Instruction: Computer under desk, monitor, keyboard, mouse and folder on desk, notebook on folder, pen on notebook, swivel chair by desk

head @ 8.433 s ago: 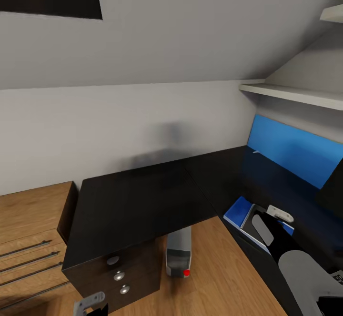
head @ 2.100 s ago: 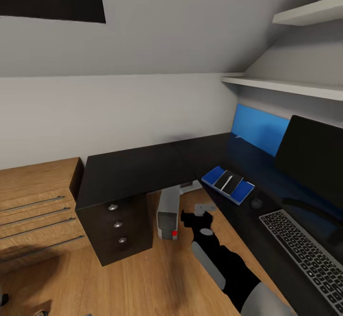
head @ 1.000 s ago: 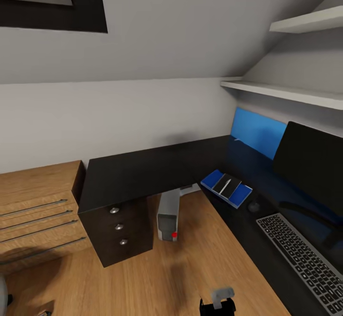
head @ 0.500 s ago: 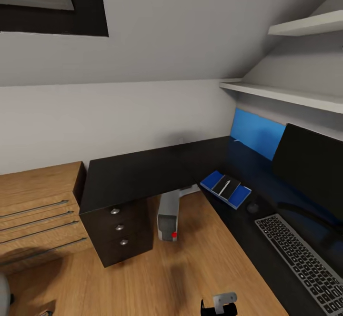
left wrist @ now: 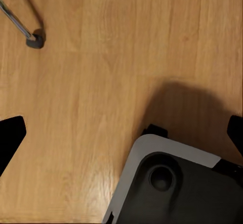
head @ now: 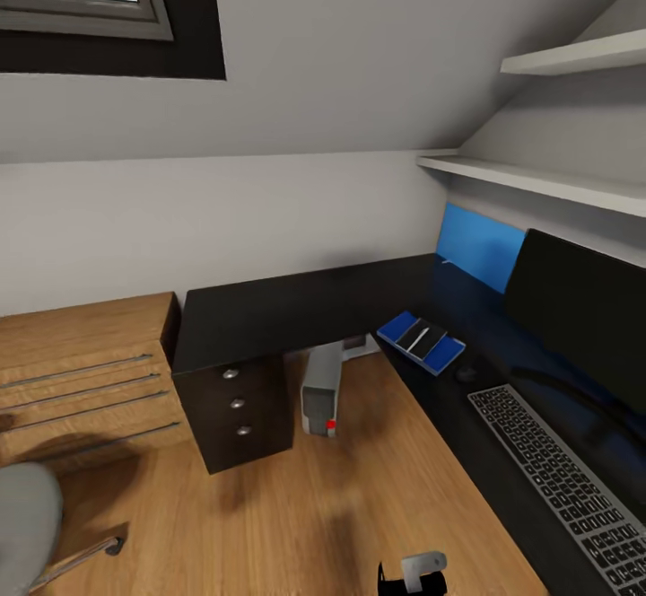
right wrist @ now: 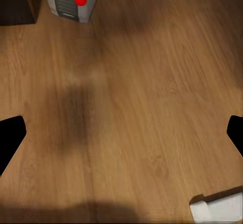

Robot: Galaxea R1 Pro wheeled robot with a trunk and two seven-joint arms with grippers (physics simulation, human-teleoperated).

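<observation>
both tools hang wide open and empty over the floor; ahead of the right tool [head: 411, 575], the folder [head: 421, 342] lies stacked on the table [head: 269, 313]; the swivel chair [head: 27, 524] waits unplaced.

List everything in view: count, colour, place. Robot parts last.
desk: 1, black top, L-shaped along both walls
monitor: 1, black, on desk at right
keyboard: 1, black, in front of monitor
mouse: 1, black, between keyboard and folder
folder: 1, blue, on desk
notebook: 1, dark, on folder
pen: 1, white, on notebook
computer: 1, silver-grey, floor under desk
swivel chair: 1, grey, lower left
drawer unit: 1, wooden, left of desk
shelves: 2, white, right wall
right gripper: fingers apart in wrist view, empty
</observation>
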